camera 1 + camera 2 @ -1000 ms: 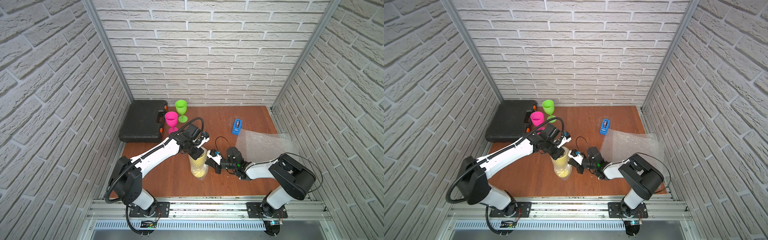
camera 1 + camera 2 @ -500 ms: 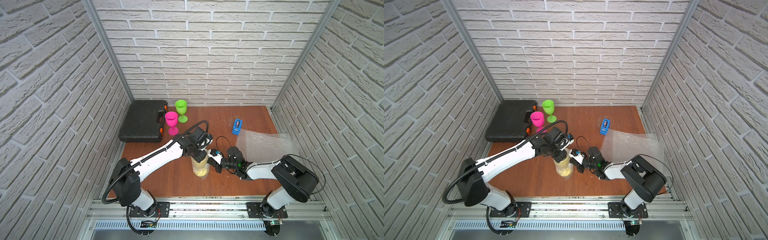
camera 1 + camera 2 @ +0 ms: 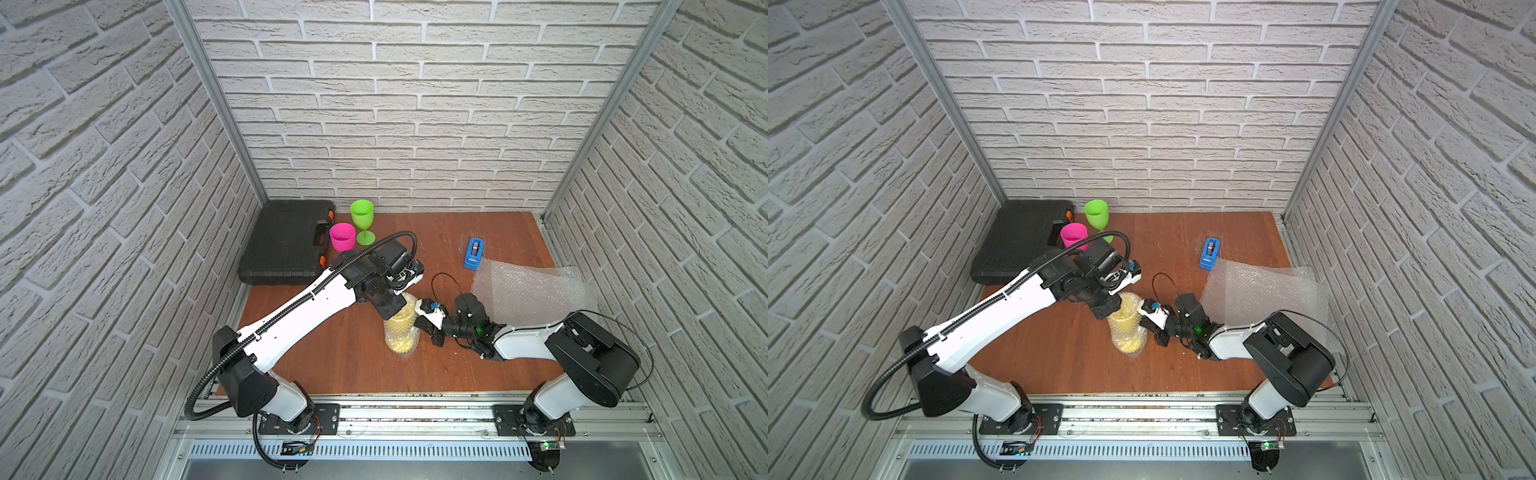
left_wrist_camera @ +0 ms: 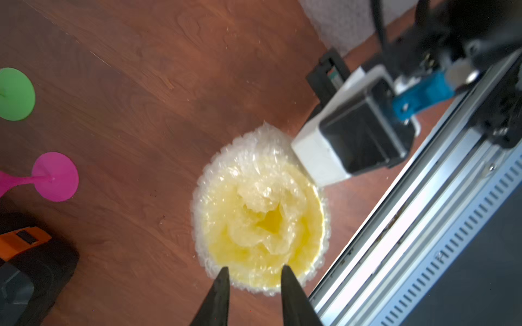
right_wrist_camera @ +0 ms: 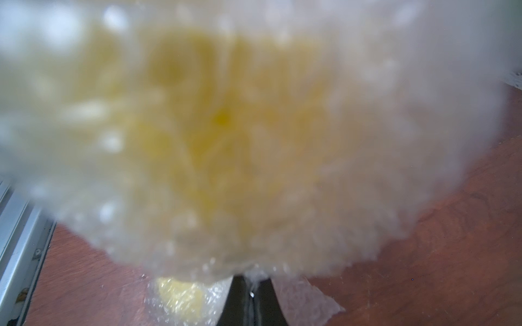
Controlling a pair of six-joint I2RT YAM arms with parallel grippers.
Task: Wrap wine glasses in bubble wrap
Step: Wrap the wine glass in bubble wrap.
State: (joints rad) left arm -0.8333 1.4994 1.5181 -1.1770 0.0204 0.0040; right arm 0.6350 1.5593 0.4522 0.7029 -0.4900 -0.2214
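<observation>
Left wrist view: left pincer (image 4: 254, 272), fingers apart, over yellow goblet (image 4: 269, 220), upright mid-surface (image 4: 169, 84), swathed in bubble wrap (image 4: 262, 141). Also: right pincer (image 5: 251, 293), clamped on wrap edge. Bare at rear beside black case (image 3: 286, 245): pink goblet (image 3: 342, 237), green goblet (image 3: 361, 214).

The brown wooden desk (image 3: 357, 365) is enclosed on three sides by white brick-patterned walls (image 3: 415, 104), joined by aluminium corner posts (image 3: 218, 104).

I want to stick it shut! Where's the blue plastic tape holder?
In both top views the blue plastic tape dispenser sits on the robot's right, just behind the flat clear bubble wrap sheet.
</observation>
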